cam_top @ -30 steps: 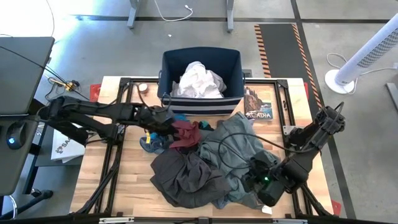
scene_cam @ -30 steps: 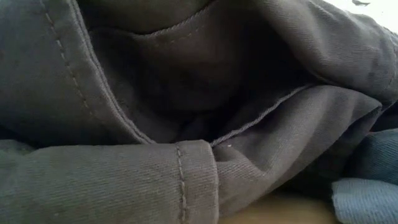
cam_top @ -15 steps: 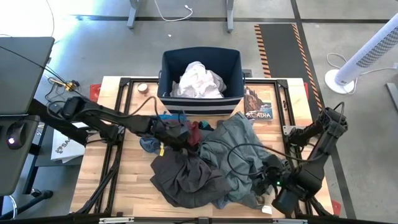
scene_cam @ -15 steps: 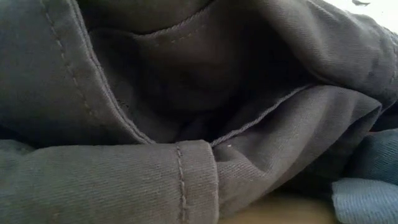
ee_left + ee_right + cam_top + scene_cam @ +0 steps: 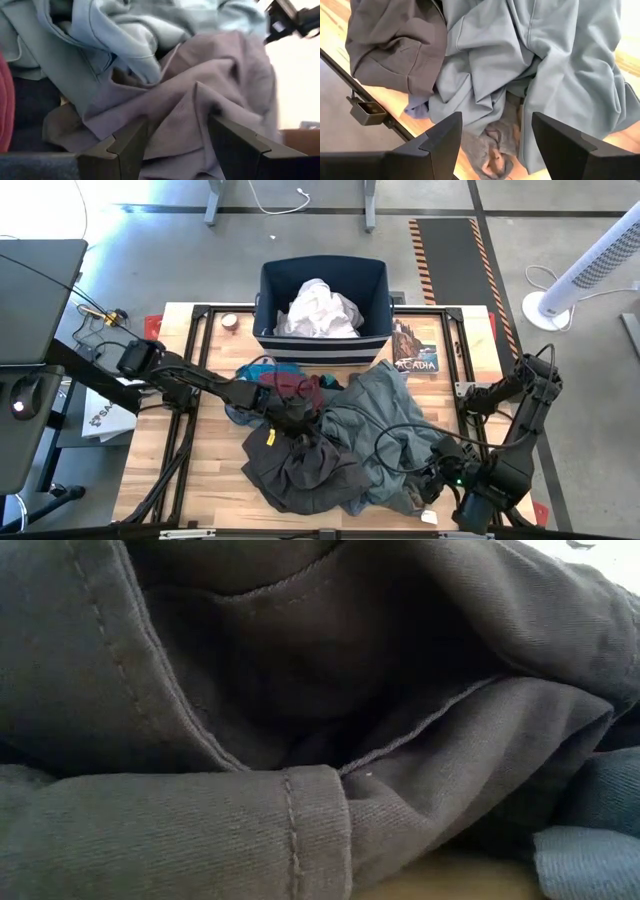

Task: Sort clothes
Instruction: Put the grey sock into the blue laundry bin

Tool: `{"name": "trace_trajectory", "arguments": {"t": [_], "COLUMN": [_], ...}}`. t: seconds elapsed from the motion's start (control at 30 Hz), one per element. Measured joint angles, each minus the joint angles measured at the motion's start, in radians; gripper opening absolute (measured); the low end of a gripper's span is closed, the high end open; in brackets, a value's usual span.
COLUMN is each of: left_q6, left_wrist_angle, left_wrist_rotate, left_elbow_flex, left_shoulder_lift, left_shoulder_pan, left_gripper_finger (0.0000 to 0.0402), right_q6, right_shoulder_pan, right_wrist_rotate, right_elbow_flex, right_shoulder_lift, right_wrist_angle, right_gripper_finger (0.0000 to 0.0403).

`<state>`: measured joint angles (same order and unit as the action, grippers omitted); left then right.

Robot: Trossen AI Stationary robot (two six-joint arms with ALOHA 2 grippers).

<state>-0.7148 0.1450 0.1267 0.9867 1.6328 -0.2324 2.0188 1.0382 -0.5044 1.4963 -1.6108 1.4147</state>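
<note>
The clothes lie in a pile on the wooden table (image 5: 215, 480): dark grey-brown trousers (image 5: 300, 470), a grey-green shirt (image 5: 385, 415), a maroon piece (image 5: 290, 387) and bright blue pieces (image 5: 252, 370). White clothes (image 5: 318, 310) lie in the navy bin (image 5: 268, 290). My left gripper (image 5: 302, 425) is open low over the middle of the pile, with a raised fold of the trousers (image 5: 175, 115) between its fingers. My right gripper (image 5: 432, 480) is open above the shirt's near right part (image 5: 555, 65). A small grey sock (image 5: 495, 150) lies below it. The trousers (image 5: 300, 740) fill the low view. My left gripper's open fingers (image 5: 125, 145) come slanting down on either side of a raised fold of the trousers (image 5: 172, 135). I cannot tell whether they touch it.
The striped bin stands at the table's far edge. A book (image 5: 415, 350) lies right of it and a small round thing (image 5: 230, 321) left of it. Black frame bars (image 5: 185, 440) run along the table's sides. The table's near edge (image 5: 375, 107) is close under my right gripper.
My left gripper has gone from beside the bin toward the table's near right, over the maroon piece to the trousers in the middle of the pile. My right gripper has drawn back toward the table's near right corner, away from the shirt.
</note>
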Motion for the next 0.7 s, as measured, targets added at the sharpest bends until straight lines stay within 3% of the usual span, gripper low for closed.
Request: {"name": "trace_trajectory", "arguments": {"t": [0.3, 0.5, 0.63, 0.7], "left_q6": [-0.040, -0.048, -0.002, 0.010], "left_wrist_angle": [0.147, 0.520, 0.838, 0.899], "left_wrist_rotate": [0.022, 0.021, -0.071, -0.119], "left_elbow_flex": [0.003, 0.010, 0.031, 0.045], "left_shoulder_lift": [0.130, 0.090, 0.028, -0.019], "left_shoulder_pan": [-0.025, -0.026, -0.026, -0.026], "left_gripper_finger": [0.0193, 0.0167, 0.0145, 0.0137], "right_q6": [0.000, -0.001, 0.000, 0.000], "right_shoulder_pan": [0.011, 0.016, 0.016, 0.016], "right_wrist_rotate": [0.047, 0.051, 0.050, 0.036], "right_elbow_flex": [0.000, 0.000, 0.000, 0.000], "right_shoulder_lift": [0.000, 0.000, 0.000, 0.000], "right_wrist_angle": [-0.001, 0.007, 0.037, 0.048], "right_gripper_finger": [0.0238, 0.0238, 0.0238, 0.0238]}}
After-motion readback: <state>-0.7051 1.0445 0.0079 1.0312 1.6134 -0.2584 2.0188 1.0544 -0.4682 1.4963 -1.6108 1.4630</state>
